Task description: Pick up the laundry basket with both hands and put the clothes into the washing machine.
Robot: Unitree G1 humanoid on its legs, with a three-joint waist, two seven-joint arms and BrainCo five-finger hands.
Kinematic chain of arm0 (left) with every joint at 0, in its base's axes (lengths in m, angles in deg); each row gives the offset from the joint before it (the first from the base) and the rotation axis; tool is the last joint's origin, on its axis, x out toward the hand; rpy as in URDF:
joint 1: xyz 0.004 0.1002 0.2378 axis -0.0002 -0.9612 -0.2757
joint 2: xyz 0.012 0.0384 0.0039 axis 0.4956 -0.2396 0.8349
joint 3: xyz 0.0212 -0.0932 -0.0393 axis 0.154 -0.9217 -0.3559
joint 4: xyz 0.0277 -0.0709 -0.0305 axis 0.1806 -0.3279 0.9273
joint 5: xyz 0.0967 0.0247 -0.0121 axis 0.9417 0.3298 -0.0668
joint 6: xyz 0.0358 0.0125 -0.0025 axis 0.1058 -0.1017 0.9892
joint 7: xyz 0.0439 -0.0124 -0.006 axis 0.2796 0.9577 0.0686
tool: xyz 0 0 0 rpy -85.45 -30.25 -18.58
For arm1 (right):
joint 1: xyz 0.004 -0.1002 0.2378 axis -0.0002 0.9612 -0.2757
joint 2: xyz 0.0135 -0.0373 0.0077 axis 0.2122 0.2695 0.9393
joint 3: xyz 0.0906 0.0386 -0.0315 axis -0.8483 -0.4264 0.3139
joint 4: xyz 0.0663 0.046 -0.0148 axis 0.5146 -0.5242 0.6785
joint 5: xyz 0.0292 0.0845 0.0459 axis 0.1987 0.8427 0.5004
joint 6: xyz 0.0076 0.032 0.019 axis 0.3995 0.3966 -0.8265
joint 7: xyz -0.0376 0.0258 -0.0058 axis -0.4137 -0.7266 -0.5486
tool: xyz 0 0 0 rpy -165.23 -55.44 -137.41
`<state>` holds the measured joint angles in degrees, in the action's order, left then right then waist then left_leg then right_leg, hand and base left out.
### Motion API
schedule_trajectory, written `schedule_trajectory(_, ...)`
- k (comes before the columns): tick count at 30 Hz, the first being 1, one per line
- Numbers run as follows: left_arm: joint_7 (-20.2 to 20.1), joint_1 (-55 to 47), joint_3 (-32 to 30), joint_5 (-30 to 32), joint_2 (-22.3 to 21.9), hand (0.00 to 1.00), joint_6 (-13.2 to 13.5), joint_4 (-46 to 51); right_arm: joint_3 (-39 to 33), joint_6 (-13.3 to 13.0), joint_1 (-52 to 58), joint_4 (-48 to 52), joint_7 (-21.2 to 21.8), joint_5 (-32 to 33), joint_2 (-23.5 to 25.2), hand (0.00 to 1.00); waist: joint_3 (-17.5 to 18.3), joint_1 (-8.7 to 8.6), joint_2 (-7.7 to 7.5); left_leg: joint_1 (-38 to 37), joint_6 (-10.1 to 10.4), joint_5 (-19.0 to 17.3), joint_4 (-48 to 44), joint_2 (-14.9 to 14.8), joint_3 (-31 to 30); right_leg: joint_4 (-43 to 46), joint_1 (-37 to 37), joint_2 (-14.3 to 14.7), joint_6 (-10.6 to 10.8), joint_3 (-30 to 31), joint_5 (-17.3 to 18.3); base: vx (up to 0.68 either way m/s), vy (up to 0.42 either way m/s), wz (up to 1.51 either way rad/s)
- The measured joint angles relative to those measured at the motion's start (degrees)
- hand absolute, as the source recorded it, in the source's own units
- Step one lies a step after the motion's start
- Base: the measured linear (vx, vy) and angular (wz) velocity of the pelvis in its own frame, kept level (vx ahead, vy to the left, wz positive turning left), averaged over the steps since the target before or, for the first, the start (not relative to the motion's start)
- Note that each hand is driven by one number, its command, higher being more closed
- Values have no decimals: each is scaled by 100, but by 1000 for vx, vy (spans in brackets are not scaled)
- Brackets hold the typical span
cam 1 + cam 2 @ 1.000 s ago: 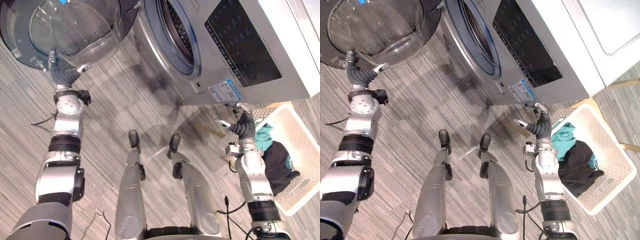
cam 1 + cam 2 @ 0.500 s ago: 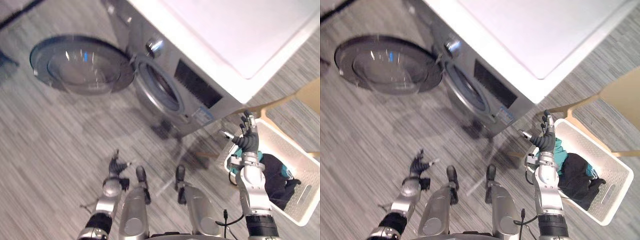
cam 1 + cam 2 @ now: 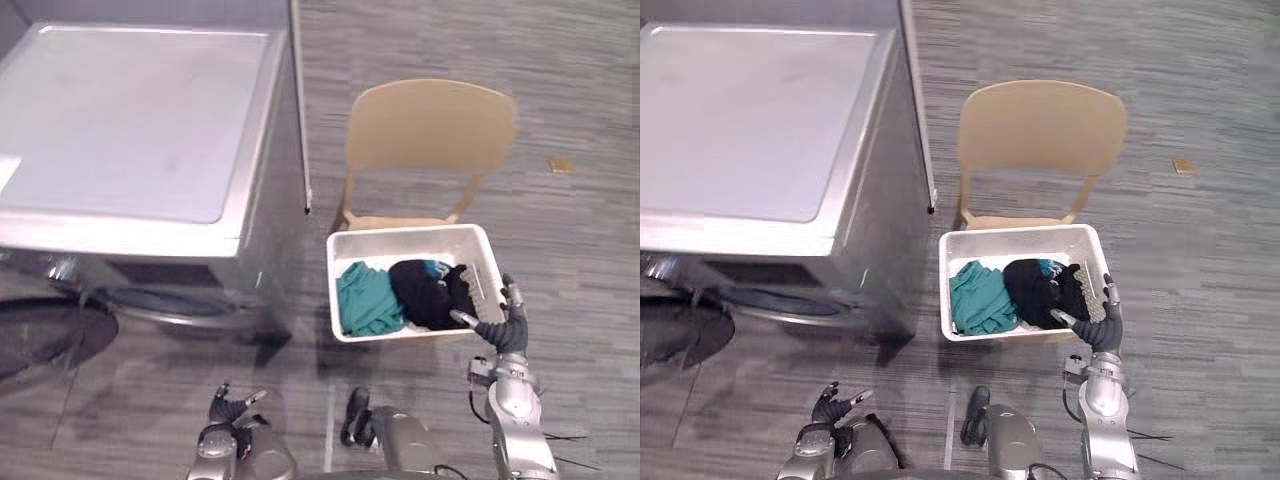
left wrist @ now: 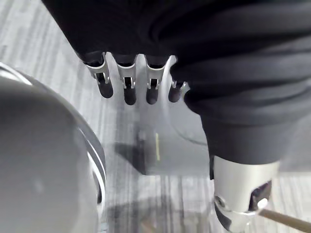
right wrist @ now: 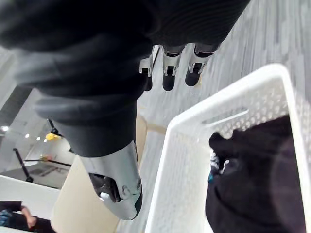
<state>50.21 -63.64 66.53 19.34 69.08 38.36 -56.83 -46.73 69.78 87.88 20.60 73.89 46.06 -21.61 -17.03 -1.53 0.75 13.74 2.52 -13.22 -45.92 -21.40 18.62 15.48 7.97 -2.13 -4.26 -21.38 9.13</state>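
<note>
Beside the washing machine [image 3: 130, 130]: the white laundry basket [image 3: 410, 241] sat on the seat of a beige chair [image 3: 430, 125], just to the machine's right
Clothes: a teal garment [image 3: 368, 298] and a black garment [image 3: 425, 290] lay side by side in the basket, the teal one nearer the machine
Right hand [image 3: 497, 325]: raised close by the basket's near right corner; its fingers [image 5: 167, 80] were straight and spread, holding nothing
Left hand [image 3: 228, 408]: low over the grey floor [image 3: 560, 80] in front of the machine, well apart from the basket; its fingers [image 4: 129, 92] were loosely extended and empty
Machine door [image 3: 40, 340]: dark and round, standing open at the front
</note>
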Motion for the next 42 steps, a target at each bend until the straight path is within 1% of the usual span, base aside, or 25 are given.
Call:
schedule_trajectory(1, 1, 4, 125, -6, 6, 0, 34, 22, 49, 30, -4, -80, 5, -228, -153, 0, 3, 50, 6, 38, 98, -62, 648, 438, -364, -173, -39, 15, 35, 192, -107, 197, 38, -74)
schedule_trajectory(2, -3, 3, 200, -5, -7, 0, 41, 26, 103, 29, -12, -170, 20, -372, -264, 0, 19, 65, 33, -43, 144, -33, 1409, 713, -622, -272, -83, 31, 80, 278, -196, 199, 60, -68)
schedule_trajectory(3, -6, 3, 221, -5, -21, 0, 38, 27, 112, 34, -40, -255, 28, -460, -315, 0, 24, 75, 44, -82, 216, 15, 1803, 817, -719, -299, -99, 40, 97, 304, -220, 155, 97, -54)
schedule_trajectory(4, -20, 2, 245, -4, -68, 0, 31, 18, 122, 76, -137, -413, 53, -606, -450, 0, 61, 82, 134, -154, 390, 332, 2541, 933, -862, -320, -106, 115, 142, 410, -247, 144, 141, -47)
schedule_trajectory(5, -70, 21, 289, -3, -33, 0, 26, -2, 127, 124, -248, -551, 60, -781, -512, 0, 74, 91, 127, -166, 285, 544, 2718, 990, -900, -343, -108, 108, 238, 487, -289, 144, 144, -33)
schedule_trajectory(7, -124, 37, 414, 3, -9, 0, 36, 2, 131, 132, -264, -538, 81, -937, -662, 0, 82, 86, 119, -248, 236, 591, 2901, 1168, -906, -400, -106, -18, 335, 513, -312, 108, 140, 8)
schedule_trajectory(8, -124, 56, 475, 9, -11, 0, 33, 5, 188, 133, -353, -568, 131, -1053, -861, 0, 81, 89, 124, -227, 146, 653, 3011, 1325, -905, -493, -103, -153, 446, 514, -327, 88, 186, 21)
schedule_trajectory(10, -124, 52, 484, 6, 45, 0, 25, -54, 439, 129, -623, -759, 177, -1183, -1080, 0, 80, 123, 124, -205, 48, 728, 3188, 1455, -898, -600, -60, -247, 544, 514, -390, 52, 148, 16)
schedule_trajectory(11, -123, 52, 492, 7, 78, 0, 28, -55, 558, 125, -747, -886, 203, -1212, -1152, 0, 80, 141, 124, -200, 31, 772, 3245, 1496, -901, -641, -58, -273, 581, 504, -420, 22, 93, 14)
schedule_trajectory(12, -121, 53, 495, 4, 99, 0, 38, -55, 777, 126, -942, -1149, 268, -1283, -1295, 0, 79, 231, 126, -209, 17, 835, 3365, 1564, -905, -689, -41, -319, 614, 505, -446, 15, 79, 10)
schedule_trajectory(16, -110, 54, 479, -6, 198, 0, 56, -92, 1402, 126, -1654, -1729, 370, -1411, -1499, 0, -12, 304, 129, -99, -23, 1041, 3615, 1689, -1003, -694, 122, -409, 653, 419, -532, -23, 48, 18)
schedule_trajectory(17, -103, 74, 452, -9, 233, 0, 89, -96, 1591, 122, -1913, -1908, 390, -1460, -1565, 0, -130, 389, 123, -37, -25, 1068, 3618, 1711, -1060, -705, 157, -415, 644, 398, -553, -72, 35, 15)
schedule_trajectory(19, -90, 118, 414, -14, 236, 0, 108, -94, 1836, 120, -2292, -2278, 394, -1474, -1647, 0, -332, 447, 128, -8, 1, 1170, 3665, 1744, -1111, -712, 166, -445, 650, 342, -591, -94, 27, 21)
schedule_trajectory(21, -70, 210, 378, -48, 226, 0, 116, -103, 2210, 124, -2768, -2781, 409, -1583, -1800, 0, -557, 562, 188, 99, -36, 1330, 3818, 1811, -1255, -719, 264, -483, 650, 209, -633, -100, 26, 32)
schedule_trajectory(23, -19, 234, 373, -66, 224, 0, 117, -108, 2462, 136, -3119, -3158, 502, -1647, -1825, 0, -680, 591, 203, 256, -66, 1407, 3853, 1841, -1400, -678, 366, -502, 648, 77, -640, -98, 28, 37)
schedule_trajectory(24, 13, 241, 373, -82, 217, 0, 118, -110, 2578, 136, -3289, -3363, 502, -1698, -1826, 0, -704, 672, 210, 335, -136, 1462, 3902, 1847, -1408, -644, 459, -511, 645, 55, -641, -88, 28, 29)
schedule_trajectory(25, 16, 254, 373, -108, 213, 0, 119, -108, 2622, 137, -3382, -3498, 503, -1707, -1826, 0, -722, 730, 213, 374, -131, 1477, 3916, 1852, -1419, -632, 503, -517, 634, 47, -648, -69, 27, 15)
schedule_trajectory(26, 37, 280, 364, -133, 216, 0, 131, -121, 2739, 147, -3621, -3842, 499, -1811, -1820, 0, -730, 840, 219, 492, -123, 1506, 3916, 1870, -1473, -553, 637, -544, 631, 13, -649, -52, 21, 12)
schedule_trajectory(27, 41, 306, 360, -159, 216, 0, 136, -135, 2759, 150, -3711, -3984, 499, -1836, -1818, 0, -735, 865, 228, 534, -126, 1522, 3913, 1881, -1509, -534, 668, -556, 630, -17, -648, -55, 24, 27)
schedule_trajectory(30, 94, 525, 361, -288, 197, 0, 176, -272, 2746, 304, -4268, -4763, 421, -2123, -1818, 0, -842, 881, 316, 723, -185, 1621, 3913, 1958, -1686, -382, 829, -615, 626, -122, -620, -51, 27, 30)
schedule_trajectory(32, 199, 663, 361, -358, 156, 0, 221, -330, 2729, 464, -4613, -5196, 179, -2310, -1819, 0, -877, 898, 376, 919, -228, 1682, 3909, 2015, -1712, -241, 1068, -699, 629, -129, -608, -70, 37, 7)
schedule_trajectory(35, 292, 781, 350, -528, 102, 0, 242, -355, 2726, 635, -4782, -5389, -69, -2527, -1809, 0, -915, 911, 430, 1065, -267, 1727, 3914, 2060, -1716, -137, 1257, -758, 629, -116, -599, -34, 25, 2)
schedule_trajectory(37, 298, 876, 349, -576, 72, 0, 241, -419, 2722, 660, -4826, -5425, -179, -2530, -1803, 0, -929, 926, 431, 1100, -259, 1737, 3937, 2070, -1712, -105, 1324, -792, 627, -100, -592, -11, 15, 0)
schedule_trajectory(38, 301, 927, 349, -587, 32, 0, 242, -468, 2695, 682, -4857, -5427, -244, -2529, -1801, 100, -929, 929, 431, 1132, -245, 1756, 3964, 2075, -1711, -85, 1379, -794, 626, -89, -588, 0, 0, 0)
schedule_trajectory(42, 330, 1005, 345, -749, -33, 0, 279, -479, 2476, 726, -5017, -5432, -493, -2516, -1786, 100, -939, 916, 426, 1162, -260, 1868, 4115, 2070, -1706, -83, 1493, -793, 622, -65, -588, 7, -16, -1)
